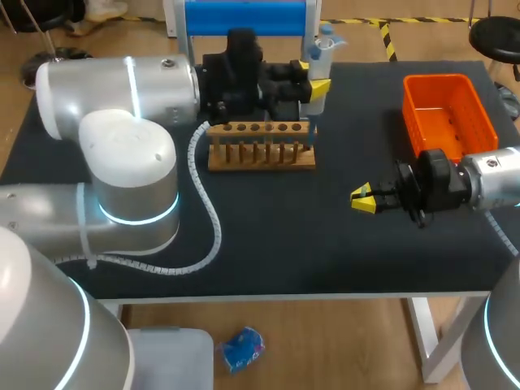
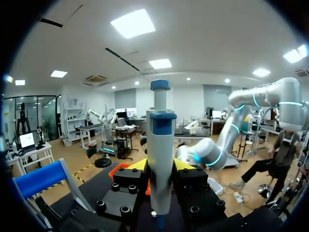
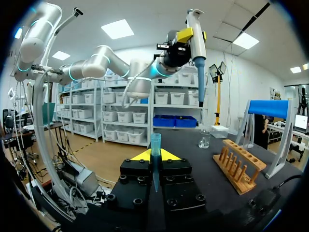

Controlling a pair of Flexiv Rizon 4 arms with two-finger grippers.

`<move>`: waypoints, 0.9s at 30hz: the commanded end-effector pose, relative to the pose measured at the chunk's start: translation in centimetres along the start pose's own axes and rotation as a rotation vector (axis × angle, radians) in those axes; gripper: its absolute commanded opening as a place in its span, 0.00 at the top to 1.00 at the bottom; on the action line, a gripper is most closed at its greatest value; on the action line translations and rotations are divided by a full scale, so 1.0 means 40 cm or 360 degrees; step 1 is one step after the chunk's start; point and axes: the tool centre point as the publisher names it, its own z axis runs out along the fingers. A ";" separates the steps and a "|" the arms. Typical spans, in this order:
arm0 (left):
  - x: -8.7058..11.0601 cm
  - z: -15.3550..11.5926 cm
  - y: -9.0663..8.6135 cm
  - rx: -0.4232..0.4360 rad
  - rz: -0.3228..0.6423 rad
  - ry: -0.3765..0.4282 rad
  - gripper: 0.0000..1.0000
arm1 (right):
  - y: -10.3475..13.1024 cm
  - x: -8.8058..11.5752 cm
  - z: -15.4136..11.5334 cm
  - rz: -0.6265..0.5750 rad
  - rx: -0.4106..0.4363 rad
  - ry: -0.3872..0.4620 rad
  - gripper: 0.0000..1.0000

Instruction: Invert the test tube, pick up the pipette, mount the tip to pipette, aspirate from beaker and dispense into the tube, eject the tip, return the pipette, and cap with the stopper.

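Grips the pipette point(image 1: 318, 61) upright in the left gripper point(image 1: 313, 85), both yellow-tipped fingers pressed against its body, above the back edge of the table point(image 1: 268, 236), lower end hanging by the right end of the wooden rack point(image 1: 260, 150). Pinches a blue tip point(image 3: 155, 145) in the right gripper point(image 3: 155, 157), closed on it from both sides, wide end pointing up. Hovers there over the table's right half, nearer the front edge than the orange basket point(image 1: 451, 110) at the back right corner. Shows a small clear beaker point(image 3: 204, 140) standing on the table beyond the rack's far end, apart from both grippers.
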 end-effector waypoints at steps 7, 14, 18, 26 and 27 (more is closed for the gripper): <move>0.022 0.001 -0.009 -0.0019 0.0003 -0.0019 1.00 | 0.001 0.002 -0.001 0.0000 0.0003 0.0000 1.00; 0.022 0.001 -0.009 -0.0019 0.0003 -0.0019 1.00 | -0.005 -0.034 0.038 -0.0009 -0.0020 -0.0013 1.00; 0.022 0.001 -0.009 -0.0019 0.0003 -0.0019 1.00 | -0.004 -0.059 0.071 -0.0020 -0.0033 0.0002 1.00; 0.022 0.001 -0.009 -0.0019 0.0003 -0.0019 1.00 | 0.005 -0.103 0.129 -0.0039 -0.0062 0.0035 1.00; 0.022 0.001 -0.009 -0.0019 0.0003 -0.0019 1.00 | 0.006 -0.108 0.135 -0.0042 -0.0064 0.0041 1.00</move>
